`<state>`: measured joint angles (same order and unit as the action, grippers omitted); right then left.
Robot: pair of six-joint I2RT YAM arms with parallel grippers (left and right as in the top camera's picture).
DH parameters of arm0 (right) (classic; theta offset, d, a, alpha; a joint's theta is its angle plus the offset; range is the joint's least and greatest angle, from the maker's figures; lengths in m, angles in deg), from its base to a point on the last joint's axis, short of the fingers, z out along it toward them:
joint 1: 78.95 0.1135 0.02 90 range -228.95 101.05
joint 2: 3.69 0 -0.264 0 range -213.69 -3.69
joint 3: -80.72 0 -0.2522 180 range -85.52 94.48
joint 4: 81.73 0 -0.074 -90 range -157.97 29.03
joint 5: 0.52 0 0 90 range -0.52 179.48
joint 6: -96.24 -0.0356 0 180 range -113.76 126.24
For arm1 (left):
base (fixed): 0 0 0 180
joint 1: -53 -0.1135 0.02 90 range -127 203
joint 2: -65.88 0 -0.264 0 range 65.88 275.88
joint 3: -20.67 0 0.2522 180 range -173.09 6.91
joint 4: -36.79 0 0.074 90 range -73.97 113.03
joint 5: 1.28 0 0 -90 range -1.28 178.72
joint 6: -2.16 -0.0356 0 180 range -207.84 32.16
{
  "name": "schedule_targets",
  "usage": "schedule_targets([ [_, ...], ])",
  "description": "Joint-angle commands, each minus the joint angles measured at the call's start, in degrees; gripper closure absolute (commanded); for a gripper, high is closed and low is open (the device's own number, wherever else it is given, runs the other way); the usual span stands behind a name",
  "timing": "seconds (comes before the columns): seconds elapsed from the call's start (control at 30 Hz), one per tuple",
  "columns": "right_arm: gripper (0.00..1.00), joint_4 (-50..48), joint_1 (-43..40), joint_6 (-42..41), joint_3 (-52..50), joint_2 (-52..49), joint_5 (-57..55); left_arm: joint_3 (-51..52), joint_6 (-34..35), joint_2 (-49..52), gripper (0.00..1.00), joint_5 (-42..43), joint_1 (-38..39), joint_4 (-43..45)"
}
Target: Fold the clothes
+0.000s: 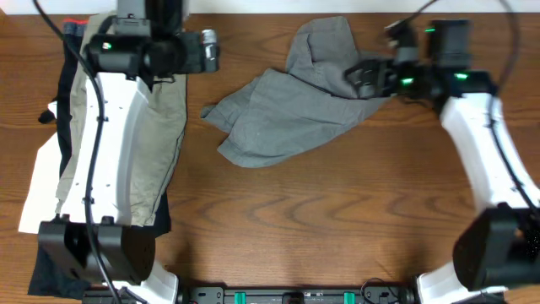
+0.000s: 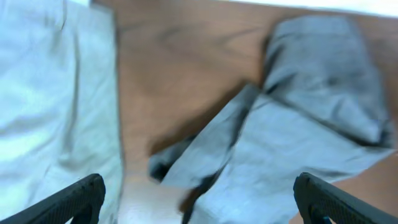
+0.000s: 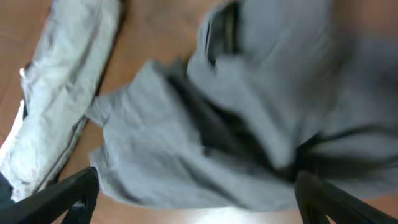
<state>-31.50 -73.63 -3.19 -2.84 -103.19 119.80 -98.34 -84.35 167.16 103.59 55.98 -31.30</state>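
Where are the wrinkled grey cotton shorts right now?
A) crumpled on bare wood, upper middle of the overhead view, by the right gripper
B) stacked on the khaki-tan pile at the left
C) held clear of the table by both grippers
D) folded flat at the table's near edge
A: the overhead view shows the wrinkled grey cotton shorts bunched on the wooden table, apart from the khaki-tan shorts at the left, with the right gripper at their right edge.

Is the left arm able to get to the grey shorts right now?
Probably yes. The left pincer is open near the grey shorts, with only bare table between them; nothing seems to block the way.
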Motion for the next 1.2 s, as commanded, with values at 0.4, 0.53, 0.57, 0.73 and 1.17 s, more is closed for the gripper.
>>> schedule_targets([
  [0.4,0.24,-11.4,11.5,16.2,0.9,-10.4,-11.1,2.1,-13.4,1.7,0.02,0.0,-2.9,-2.9],
  [0.53,0.39,-9.6,11.6,18.3,0.9,-12.6,-7.1,2.1,-13.4,1.7,0.02,0.0,-2.9,-2.8],
  [0.57,0.49,-9.4,11.6,18.3,0.9,-12.7,-5.7,2.1,-13.4,1.7,0.02,0.0,-2.9,-2.8],
  [0.73,0.88,-7.8,11.5,18.0,0.9,-12.1,-3.3,2.1,-13.4,1.7,0.02,0.0,-2.9,-2.8],
  [1.17,0.99,26.4,2.1,2.5,2.0,5.1,-17.1,2.1,-12.4,1.7,0.02,0.0,-2.9,-2.9],
])
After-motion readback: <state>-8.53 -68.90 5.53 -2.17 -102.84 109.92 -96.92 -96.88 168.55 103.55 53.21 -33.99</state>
